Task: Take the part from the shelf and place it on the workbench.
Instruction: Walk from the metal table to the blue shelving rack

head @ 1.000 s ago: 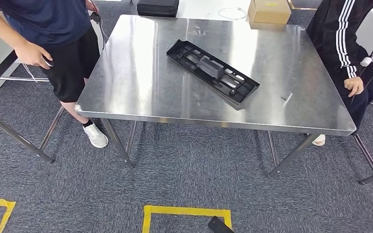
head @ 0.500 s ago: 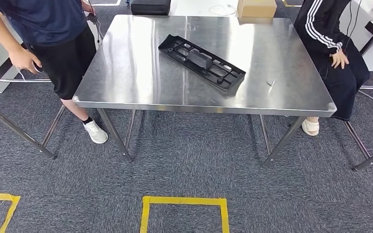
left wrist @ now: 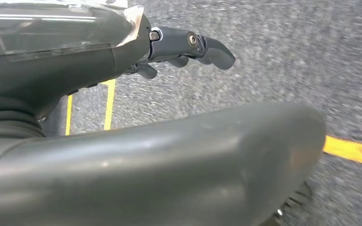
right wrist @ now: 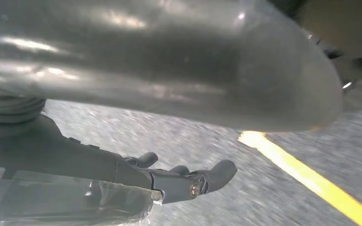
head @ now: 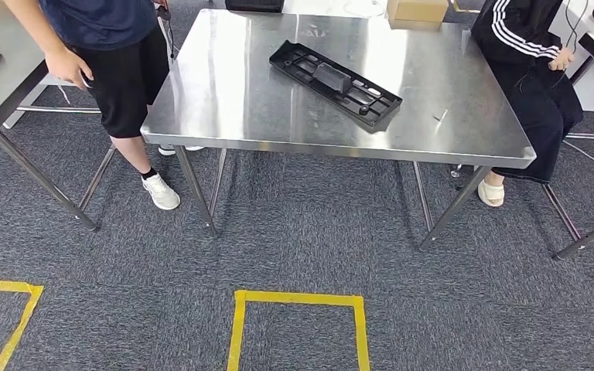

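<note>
Head view was bright and sharp with overhead glare streaks on the steel workbench (head: 224,93); both wrist views motion-blurred.

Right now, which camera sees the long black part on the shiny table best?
The head view. It shows the whole black part lying flat on the steel workbench, seen from above. The left wrist view looks at the left hand over grey carpet, and the right wrist view at the right hand over carpet, so neither helps.
</note>
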`<state>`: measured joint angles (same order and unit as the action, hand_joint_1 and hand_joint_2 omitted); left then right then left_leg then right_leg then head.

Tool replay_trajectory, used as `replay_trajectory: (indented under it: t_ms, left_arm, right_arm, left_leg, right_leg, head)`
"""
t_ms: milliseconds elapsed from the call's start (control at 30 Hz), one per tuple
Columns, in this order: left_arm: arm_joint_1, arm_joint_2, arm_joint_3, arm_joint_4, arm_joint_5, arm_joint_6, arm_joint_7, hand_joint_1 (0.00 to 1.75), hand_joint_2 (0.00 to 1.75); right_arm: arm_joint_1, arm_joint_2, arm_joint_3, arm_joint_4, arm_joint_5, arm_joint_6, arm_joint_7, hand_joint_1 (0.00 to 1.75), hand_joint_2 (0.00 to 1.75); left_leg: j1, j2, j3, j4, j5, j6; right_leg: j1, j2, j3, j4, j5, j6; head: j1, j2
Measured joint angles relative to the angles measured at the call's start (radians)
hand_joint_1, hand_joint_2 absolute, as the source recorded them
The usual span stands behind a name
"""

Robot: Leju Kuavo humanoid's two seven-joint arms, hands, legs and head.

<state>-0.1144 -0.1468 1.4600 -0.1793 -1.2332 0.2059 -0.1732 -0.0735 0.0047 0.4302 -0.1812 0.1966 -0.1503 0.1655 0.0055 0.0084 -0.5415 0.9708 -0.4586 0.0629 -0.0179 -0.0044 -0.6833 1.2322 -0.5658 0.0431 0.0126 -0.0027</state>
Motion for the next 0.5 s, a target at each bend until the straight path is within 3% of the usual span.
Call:
replay_trajectory:
  t_ms: [33,67,100,133,167,200,233,267,333,367,400,467,500]
  left_arm:
    - [0.0,0.0,0.0,0.0,0.003,0.002,0.001,0.0,0.0]
    - [0.0,0.0,0.0,0.0,0.006,0.003,0.002,0.0,0.0]
    - [-0.001,0.0,0.0,0.0,0.01,0.006,0.003,0.0,0.0]
    - [-0.002,-0.001,0.001,0.0,0.015,0.009,0.006,0.0,0.0]
    - [-0.003,-0.003,0.001,0.0,0.019,0.014,0.008,0.0,0.0]
    - [-0.005,-0.005,0.002,0.0,0.023,0.018,0.01,0.0,0.0]
    - [-0.006,-0.007,0.004,0.0,0.027,0.022,0.01,0.0,0.0]
    - [-0.007,-0.008,0.005,0.0,0.033,0.025,0.011,0.0,0.0]
    - [-0.008,-0.012,0.009,0.0,0.044,0.031,0.009,0.0,0.0]
    - [-0.007,-0.013,0.012,0.0,0.05,0.033,0.007,0.0,0.0]
    - [-0.007,-0.015,0.015,0.0,0.055,0.035,0.005,0.0,0.0]
    - [-0.007,-0.018,0.021,0.0,0.057,0.034,0.002,0.0,0.0]
    - [-0.007,-0.019,0.022,0.0,0.055,0.032,0.001,0.0,0.0]
  right_arm:
    - [0.0,-0.001,-0.001,0.002,0.001,0.0,0.012,0.0,0.0]
    - [0.0,-0.002,-0.002,0.003,0.002,0.0,0.02,0.0,0.0]
    - [0.0,-0.003,-0.003,0.004,0.003,0.0,0.024,0.0,0.0]
    - [-0.001,-0.004,-0.004,0.005,0.005,0.001,0.026,0.0,0.0]
    - [-0.003,-0.005,-0.005,0.005,0.007,0.001,0.026,0.0,0.0]
    - [-0.006,-0.006,-0.006,0.005,0.011,0.001,0.025,0.0,0.0]
    - [-0.01,-0.007,-0.006,0.005,0.015,0.002,0.023,0.0,0.0]
    - [-0.014,-0.008,-0.006,0.005,0.018,0.005,0.021,0.0,0.0]
    - [-0.021,-0.007,-0.005,0.006,0.026,0.014,0.02,0.0,0.0]
    - [-0.025,-0.007,-0.005,0.007,0.029,0.02,0.021,0.0,0.0]
    - [-0.029,-0.007,-0.005,0.007,0.032,0.025,0.023,0.0,0.0]
    - [-0.039,-0.008,-0.005,0.008,0.032,0.032,0.027,0.0,0.0]
    - [-0.043,-0.009,-0.005,0.008,0.029,0.032,0.027,0.0,0.0]
  left_leg:
    - [-0.001,0.002,-0.016,0.001,0.014,-0.001]
    - [-0.001,0.004,-0.033,0.002,0.028,-0.003]
    - [-0.001,0.005,-0.05,0.003,0.042,-0.005]
    - [0.0,0.006,-0.065,0.005,0.056,-0.009]
    - [-0.001,0.006,-0.08,0.008,0.068,-0.014]
    - [-0.002,0.006,-0.09,0.009,0.081,-0.02]
    - [-0.003,0.007,-0.096,0.009,0.093,-0.025]
    - [-0.004,0.007,-0.1,0.008,0.105,-0.031]
    - [-0.002,0.006,-0.106,0.006,0.121,-0.042]
    - [0.001,0.004,-0.113,0.018,0.103,-0.047]
    - [0.003,0.001,-0.124,0.047,0.064,-0.051]
    - [0.006,-0.004,-0.151,0.165,-0.055,-0.057]
    - [0.006,-0.005,-0.161,0.236,-0.096,-0.06]
  right_leg:
    - [0.0,0.0,0.001,0.045,-0.01,0.007]
    - [-0.001,0.0,0.019,0.057,0.001,0.019]
    - [-0.001,0.0,0.054,0.034,0.024,0.031]
    - [-0.002,0.001,0.108,-0.024,0.045,0.039]
    - [0.0,0.001,0.176,-0.109,0.051,0.039]
    - [0.003,0.002,0.238,-0.198,0.04,0.032]
    - [0.008,0.004,0.28,-0.265,0.025,0.022]
    - [0.012,0.004,0.301,-0.304,0.012,0.013]
    - [0.01,0.003,0.286,-0.309,0.019,-0.004]
    - [0.005,0.0,0.275,-0.306,0.028,-0.015]
    - [0.001,-0.002,0.262,-0.305,0.041,-0.026]
    - [0.001,-0.006,0.231,-0.303,0.068,-0.04]
    - [0.003,-0.007,0.214,-0.301,0.082,-0.042]
  head:
    - [0.0,0.0]
    - [0.0,0.0]
    - [0.0,0.0]
    - [0.0,0.0]
    - [0.0,0.0]
    - [-0.001,0.0]
    - [-0.002,0.0]
    - [-0.003,0.0]
    - [-0.004,0.0]
    - [-0.005,0.0]
    - [-0.006,0.0]
    - [-0.01,0.0]
    - [-0.011,0.0]
